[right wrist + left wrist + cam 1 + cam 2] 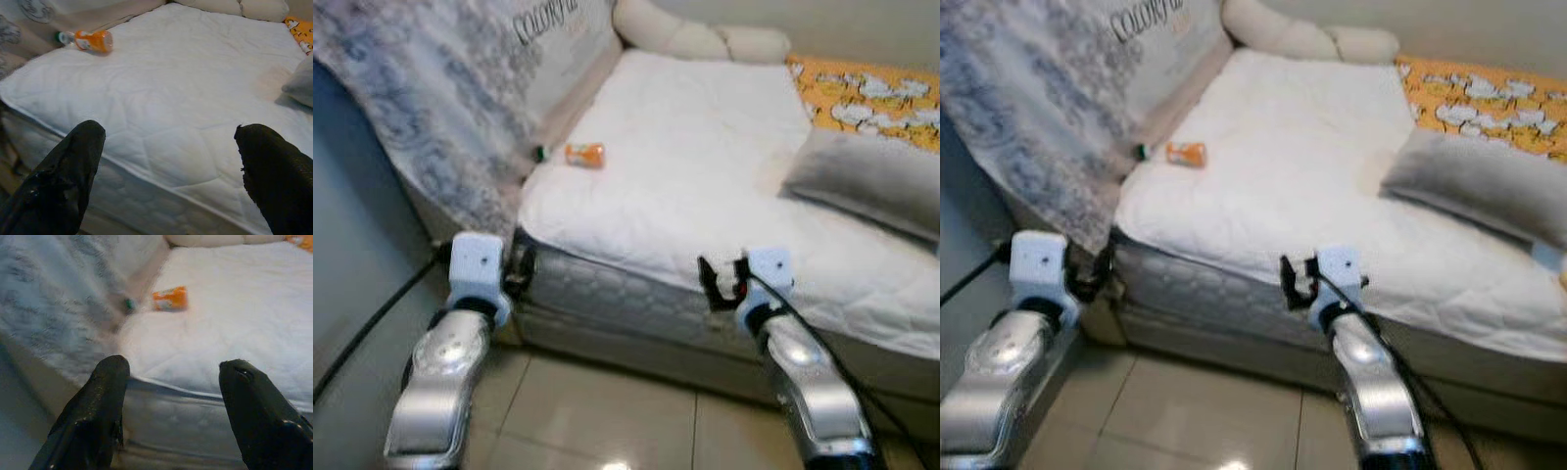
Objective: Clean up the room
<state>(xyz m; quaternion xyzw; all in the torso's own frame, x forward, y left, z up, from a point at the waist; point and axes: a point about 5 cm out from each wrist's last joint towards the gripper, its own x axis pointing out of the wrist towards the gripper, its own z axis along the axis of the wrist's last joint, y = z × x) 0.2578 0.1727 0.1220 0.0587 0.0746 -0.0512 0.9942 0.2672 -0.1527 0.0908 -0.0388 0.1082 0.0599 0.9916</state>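
An orange bottle (584, 154) with a green cap lies on its side on the white mattress (705, 166), near the mattress's left edge beside a patterned blanket. It also appears as the orange bottle (169, 299) and orange bottle (93, 40) in the wrist views. My left gripper (517, 269) hangs open at the bed's front left corner, well short of the bottle. My right gripper (722, 281) is open at the bed's front edge, its fingers (73, 171) spread wide with nothing between them.
A grey patterned blanket (440, 108) drapes over the sofa back on the left. Cream bolster cushions (700, 39) lie at the head of the bed, with a grey pillow (867, 181) and an orange patterned cloth (871, 98) at the right. A tiled floor (607, 411) lies below.
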